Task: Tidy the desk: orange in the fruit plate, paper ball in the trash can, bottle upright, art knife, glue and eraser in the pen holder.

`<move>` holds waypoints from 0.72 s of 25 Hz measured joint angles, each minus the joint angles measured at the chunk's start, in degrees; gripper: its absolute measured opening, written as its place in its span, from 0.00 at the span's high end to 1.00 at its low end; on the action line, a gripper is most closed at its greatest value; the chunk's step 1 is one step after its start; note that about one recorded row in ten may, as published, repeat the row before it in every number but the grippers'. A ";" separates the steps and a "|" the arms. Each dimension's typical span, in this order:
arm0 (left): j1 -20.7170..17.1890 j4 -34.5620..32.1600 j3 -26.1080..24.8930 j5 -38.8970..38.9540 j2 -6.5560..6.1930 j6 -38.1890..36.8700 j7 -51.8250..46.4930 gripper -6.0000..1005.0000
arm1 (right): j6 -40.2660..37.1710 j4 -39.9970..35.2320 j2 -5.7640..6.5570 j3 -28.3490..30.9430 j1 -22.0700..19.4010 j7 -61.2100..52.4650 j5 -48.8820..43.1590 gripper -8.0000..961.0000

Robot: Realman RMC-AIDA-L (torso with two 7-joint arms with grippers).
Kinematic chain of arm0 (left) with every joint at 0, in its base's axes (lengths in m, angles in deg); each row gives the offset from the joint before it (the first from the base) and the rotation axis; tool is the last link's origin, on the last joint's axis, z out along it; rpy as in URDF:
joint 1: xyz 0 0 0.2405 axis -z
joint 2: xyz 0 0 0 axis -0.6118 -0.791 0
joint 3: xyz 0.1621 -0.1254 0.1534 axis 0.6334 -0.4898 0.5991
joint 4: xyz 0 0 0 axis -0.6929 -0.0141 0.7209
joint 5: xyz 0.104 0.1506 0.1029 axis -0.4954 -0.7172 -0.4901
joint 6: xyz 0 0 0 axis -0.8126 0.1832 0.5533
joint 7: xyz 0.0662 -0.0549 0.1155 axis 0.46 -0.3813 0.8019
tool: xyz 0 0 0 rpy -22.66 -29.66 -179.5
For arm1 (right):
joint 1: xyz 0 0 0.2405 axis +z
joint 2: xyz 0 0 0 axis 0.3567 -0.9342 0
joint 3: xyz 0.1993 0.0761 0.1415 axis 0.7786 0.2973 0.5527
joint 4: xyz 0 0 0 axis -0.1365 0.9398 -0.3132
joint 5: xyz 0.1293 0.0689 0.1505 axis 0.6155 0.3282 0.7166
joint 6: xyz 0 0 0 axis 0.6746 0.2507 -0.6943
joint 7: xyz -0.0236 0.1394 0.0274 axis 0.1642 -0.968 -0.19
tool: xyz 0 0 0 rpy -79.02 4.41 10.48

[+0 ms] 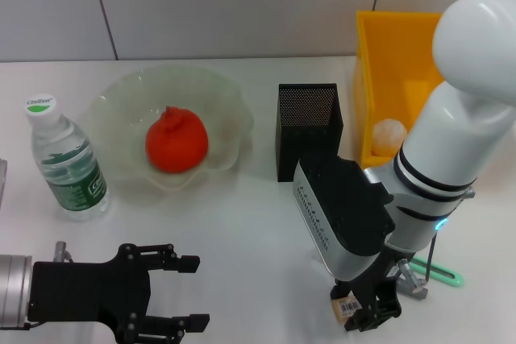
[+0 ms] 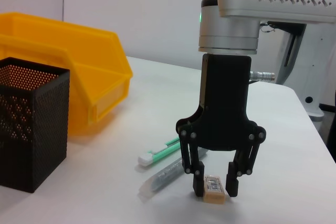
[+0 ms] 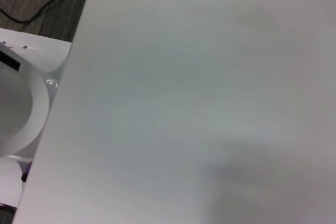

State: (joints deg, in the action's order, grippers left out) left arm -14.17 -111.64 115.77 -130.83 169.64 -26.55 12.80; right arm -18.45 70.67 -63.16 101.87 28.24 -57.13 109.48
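We're at the near right part of the white tabletop, where our right end effector points straight down with its black fingers closed on either side of a small tan eraser with a barcode label, which seems to sit on the surface. We judge this as the grasp step for the eraser.

Done so far: the round orange fruit sits in the clear wavy glass fruit plate, the white crumpled paper ball lies in the yellow plastic bin at the far right, and the clear water bottle with a green label stands upright near the left edge.

Left to do: the eraser, the green-and-white art knife and the grey glue stick beside it must go into the black mesh pen holder.

Our left end effector hangs at the near left edge, fingers spread and empty.
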 joint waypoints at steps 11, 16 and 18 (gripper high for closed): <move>0.01 0.00 -0.71 0.07 0.10 -0.01 0.00 0.22 | 0.61 0.18 0.00 0.02 -0.01 0.01 -0.08 0.65; 0.13 0.00 -0.70 0.09 0.14 -0.01 0.00 0.22 | 0.14 1.02 0.07 0.94 -0.04 0.01 0.18 0.70; 0.17 0.00 -0.68 0.09 0.17 -0.01 0.00 0.22 | -0.17 1.55 0.14 1.35 -0.01 0.01 0.60 0.71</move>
State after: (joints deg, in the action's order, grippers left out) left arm -14.00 -111.64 115.09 -130.74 169.80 -26.56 12.80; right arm -18.63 72.22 -63.02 103.23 28.23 -57.12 110.08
